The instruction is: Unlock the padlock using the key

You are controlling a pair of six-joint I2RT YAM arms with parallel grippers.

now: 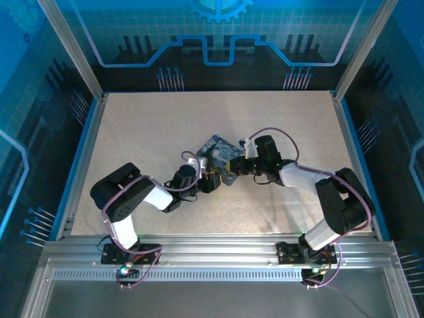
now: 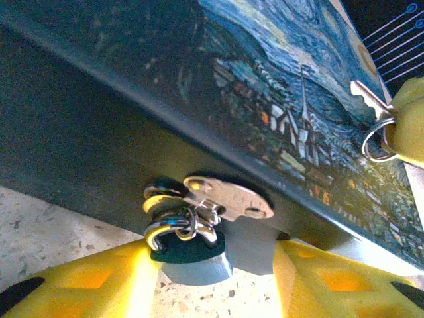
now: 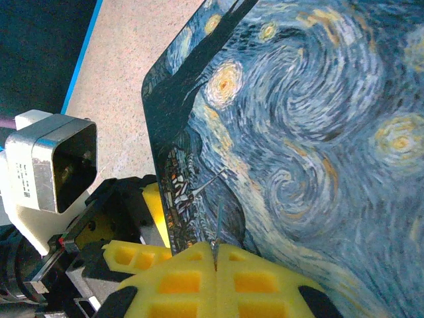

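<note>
My left pincer (image 2: 213,268) was released, a yellow finger (image 2: 86,285) either side of the padlock (image 2: 192,262), which hung by its shackle from the hasp (image 2: 228,199) on the tin's (image 2: 99,132) side wall; I judge that was to steady it. My right pincer (image 3: 216,255) was clenched on the key (image 2: 368,98), its ring (image 2: 374,142) dangling, blade out over the painted lid and apart from the lock, not yet in it. The keyhole was hidden from me, the lock's lower body dim, and from my right wrist the key showed only as an edge-on sliver.
</note>
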